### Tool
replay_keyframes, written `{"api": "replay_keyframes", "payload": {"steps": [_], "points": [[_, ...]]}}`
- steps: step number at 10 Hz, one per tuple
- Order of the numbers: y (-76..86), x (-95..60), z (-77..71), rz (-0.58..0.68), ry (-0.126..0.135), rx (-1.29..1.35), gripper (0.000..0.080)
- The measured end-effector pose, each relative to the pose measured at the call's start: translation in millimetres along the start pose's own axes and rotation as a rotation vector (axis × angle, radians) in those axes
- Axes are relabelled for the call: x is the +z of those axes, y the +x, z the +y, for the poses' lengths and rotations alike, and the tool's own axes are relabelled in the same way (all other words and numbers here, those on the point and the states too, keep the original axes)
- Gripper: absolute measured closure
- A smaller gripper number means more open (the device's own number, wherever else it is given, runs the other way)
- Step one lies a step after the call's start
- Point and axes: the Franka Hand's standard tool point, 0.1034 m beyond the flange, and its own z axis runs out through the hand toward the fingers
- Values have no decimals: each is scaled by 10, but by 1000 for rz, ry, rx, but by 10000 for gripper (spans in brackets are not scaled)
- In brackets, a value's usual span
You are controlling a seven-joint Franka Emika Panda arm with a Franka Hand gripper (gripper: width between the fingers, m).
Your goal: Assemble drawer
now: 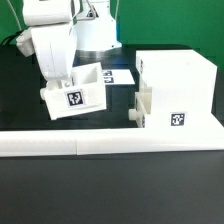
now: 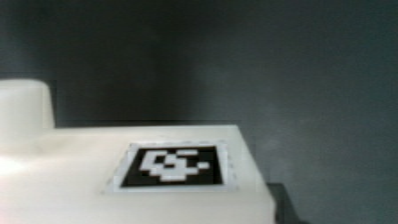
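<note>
Gripper: your white Panda arm [image 1: 52, 45] comes down over the small white open-topped drawer tray [image 1: 75, 92] on the exterior view's left. The fingers are largely behind the arm's body and the tray, but they are clamped on the tray.
Wrist camera: you see a flat white face of the tray [image 2: 160, 165] carrying a black-and-white marker tag [image 2: 175, 165], close and blurred, with dark table behind. No fingertip shows there.
Task's thing: the tray is held tilted in the gripper above the black table [image 1: 110, 200], its tagged face toward the camera, well apart from the large white box-shaped drawer housing [image 1: 178, 90] on the exterior view's right.
Step in hand: judged from the pose, you are at the carry of the tray, with insertion not yet done.
Next move: it calls for levelling the tray and lining it up with the housing's opening before sliding in.
Surroundings: a second white drawer with a round knob sits in the housing's lower slot; a long white rail [image 1: 110, 141] runs along the front.
In the way: the second drawer's knob lies between tray and housing; watch it.
</note>
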Motion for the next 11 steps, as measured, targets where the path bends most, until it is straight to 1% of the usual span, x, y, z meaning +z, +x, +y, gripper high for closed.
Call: {"api": "replay_keyframes", "payload": {"steps": [2,3,4,5,7,8,10,11], "points": [[146,-9,18,-94,-2,-7,755],[183,-4,15,-112,-2,-2,755],[267,0,15,-149,-8,9,755],[309,12,12,-153,-6,-4,755],[297,15,10,-153,-5,0,755],[335,-3,16,-154,-5,-5,755],[388,-45,20,-156,3,-17,755],[408,-44,26,-158,14,-24,755]]}}
